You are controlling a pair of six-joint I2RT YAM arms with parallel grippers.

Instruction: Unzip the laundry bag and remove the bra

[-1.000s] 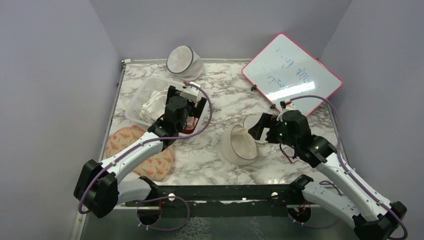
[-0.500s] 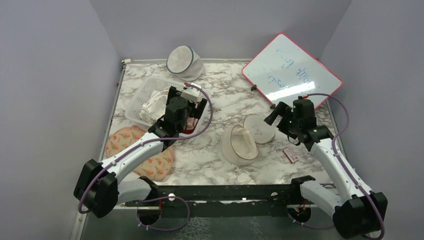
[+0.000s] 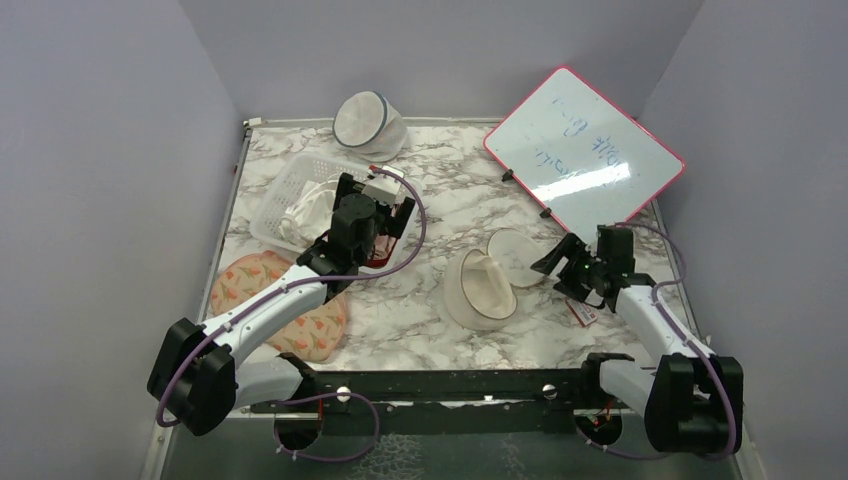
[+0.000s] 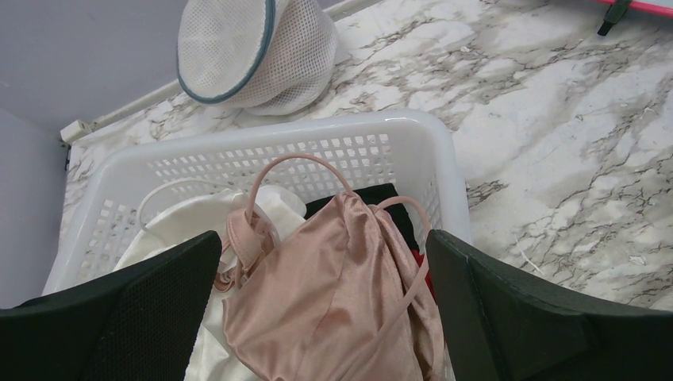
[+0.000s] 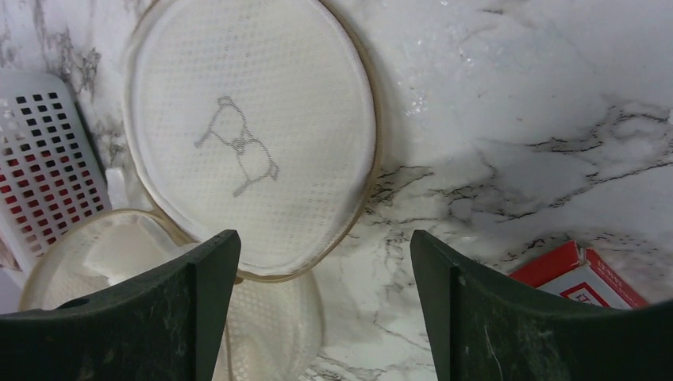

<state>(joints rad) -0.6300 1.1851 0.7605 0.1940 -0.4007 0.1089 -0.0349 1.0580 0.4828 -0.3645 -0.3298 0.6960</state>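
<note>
Status: laundry bag (image 5: 254,143) unzipped, splayed open right under the spread, empty right claw (image 5: 324,238), bra (image 4: 333,309) out, lying in the white basket (image 4: 317,131) directly below the wide-spread left claw (image 4: 321,238), unpinched; not retreating yet, the right claw is closing by the bag's open flap.

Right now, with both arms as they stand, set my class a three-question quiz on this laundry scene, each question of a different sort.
1. True or false: the pink bra lies in the white basket.
2. What lies right in front of the right gripper? A the white mesh bag; B the flat face of the laundry bag, with its bra drawing; C the whiteboard.
3. Fill in: the left gripper has its jaws ____.
Key: 1 true; 2 B; 3 open.
</note>
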